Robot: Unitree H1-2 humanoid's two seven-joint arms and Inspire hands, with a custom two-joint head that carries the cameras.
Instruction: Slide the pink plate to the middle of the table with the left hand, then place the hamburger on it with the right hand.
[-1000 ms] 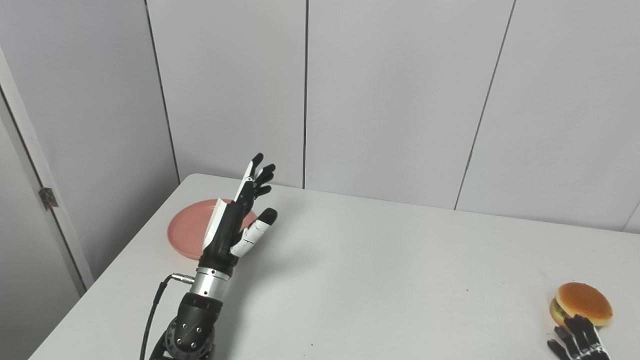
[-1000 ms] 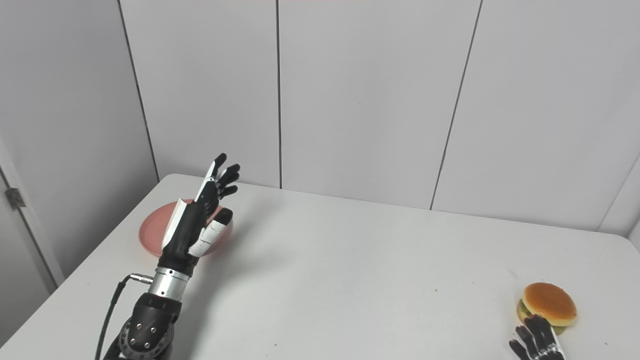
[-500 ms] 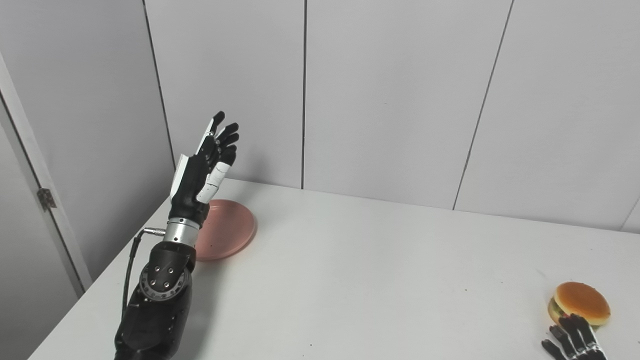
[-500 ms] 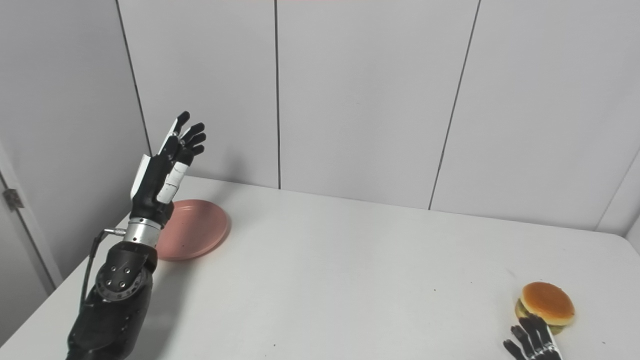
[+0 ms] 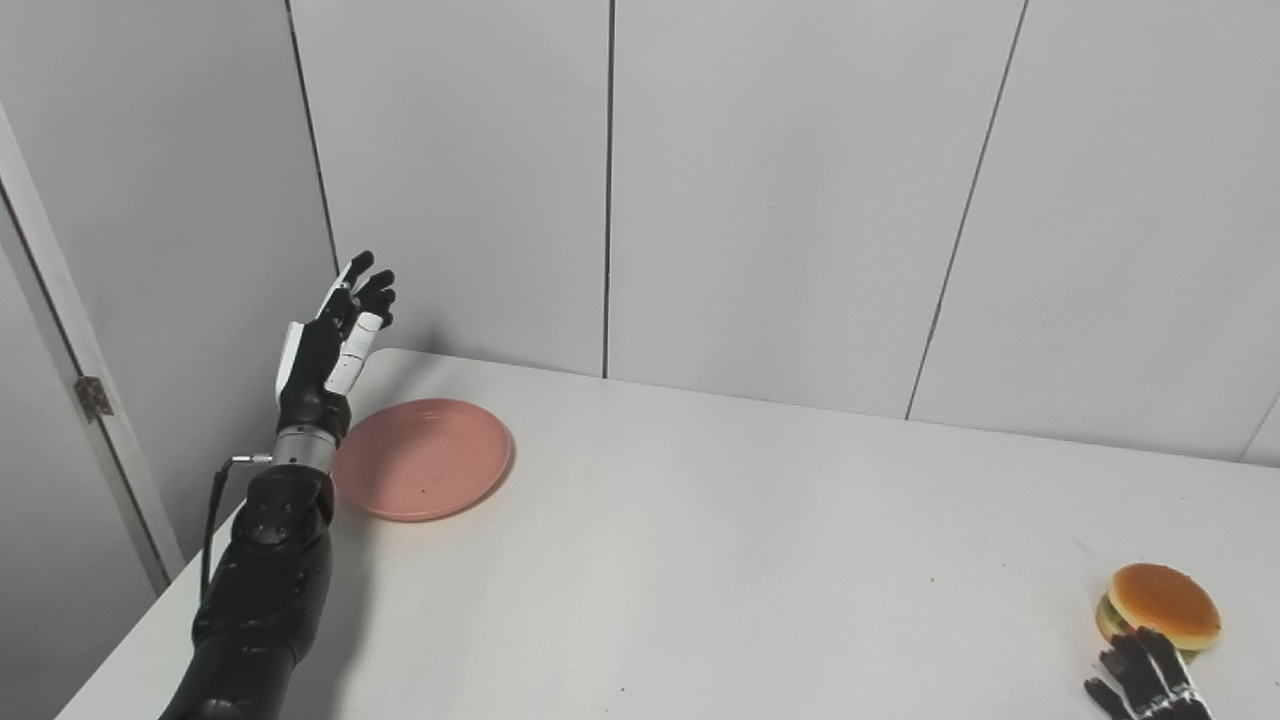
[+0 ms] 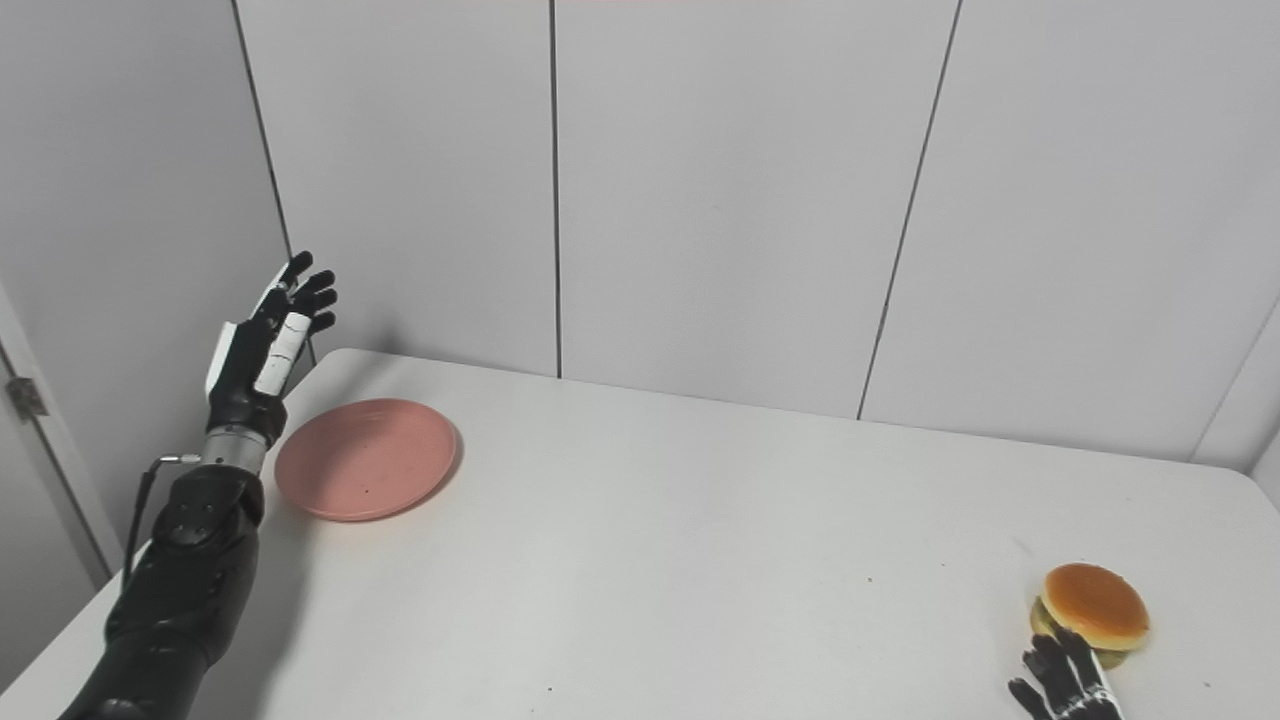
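Grey wall panels (image 5: 780, 200) stand behind a white table (image 5: 700, 560), with a door edge and hinge (image 5: 92, 397) off to the left. Seen from the left eye view, the left hand (image 5: 325, 360) is raised upright above the table's left edge, fingers straight, a little apart and holding nothing. The pink plate (image 5: 422, 458) lies flat just to the right of and below those fingers, near the far left corner and apart from them; being round, it has no long axis. To slide it to the middle, the fingers would, I judge, need to come down on its left rim and push right. At the bottom right, the right hand (image 5: 1145, 680) is cut by the frame; its dark fingers look spread, with the hamburger (image 5: 1162, 606) just beyond the fingertips, whether touching I cannot tell.

From the right eye view the same relation holds: the left hand (image 6: 258, 355) is up and left of the pink plate (image 6: 365, 458), clear of it, while the right hand (image 6: 1062, 682) sits just short of the hamburger (image 6: 1092, 607). Bare table (image 6: 700, 560) separates the 2 things widely; the left hand is far nearer the plate.
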